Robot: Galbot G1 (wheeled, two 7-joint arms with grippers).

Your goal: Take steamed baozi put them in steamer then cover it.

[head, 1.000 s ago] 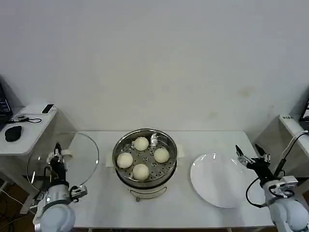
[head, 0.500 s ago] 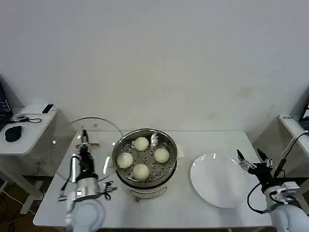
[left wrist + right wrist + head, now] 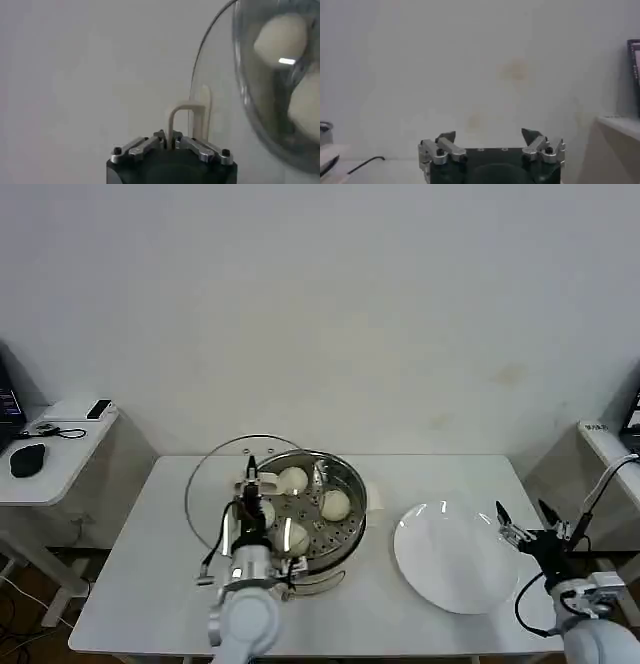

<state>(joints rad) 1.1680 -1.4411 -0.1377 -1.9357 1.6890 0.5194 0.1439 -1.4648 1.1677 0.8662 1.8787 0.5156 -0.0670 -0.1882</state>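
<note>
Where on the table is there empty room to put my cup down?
Bare table lies left of the steamer, and a smaller strip lies between steamer and white plate. The middle is crowded: the left pincer holds the cover over the steamer with its baozi. The right pincer hangs open beside the plate.
</note>
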